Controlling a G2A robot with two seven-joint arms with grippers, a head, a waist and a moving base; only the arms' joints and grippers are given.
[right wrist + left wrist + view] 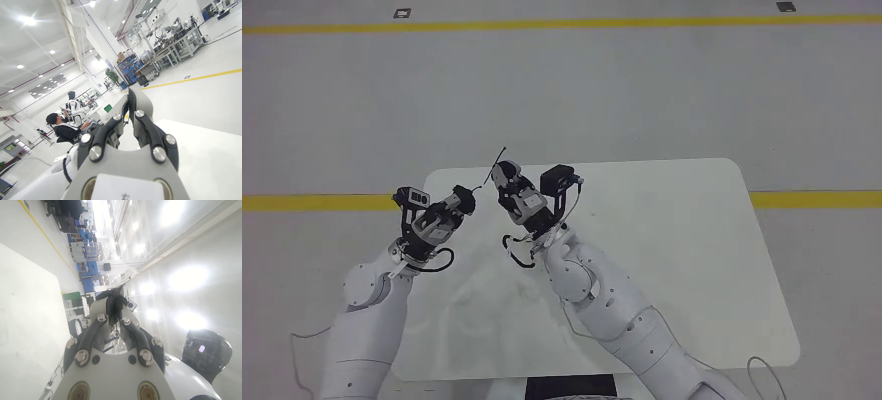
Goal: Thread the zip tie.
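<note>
The right gripper [129,94] pinches the black zip tie [499,160] above the table's [692,260] far edge. The left gripper [113,295] is closed too.

— Where are you keeping your arms?

— I'm holding both up over the far left corner of the table [692,250], elbows bent, forearms angling in toward each other.

— And the grippers?

— My left gripper [466,197] is hovering just inside that corner, fingers pressing together; what's between them, I can't tell. My right gripper [504,172] is hanging just beside it, nearer the table's far edge, fingertips pinching the zip tie [128,83]. The two tips are pointing toward one another, near but apart.
</note>
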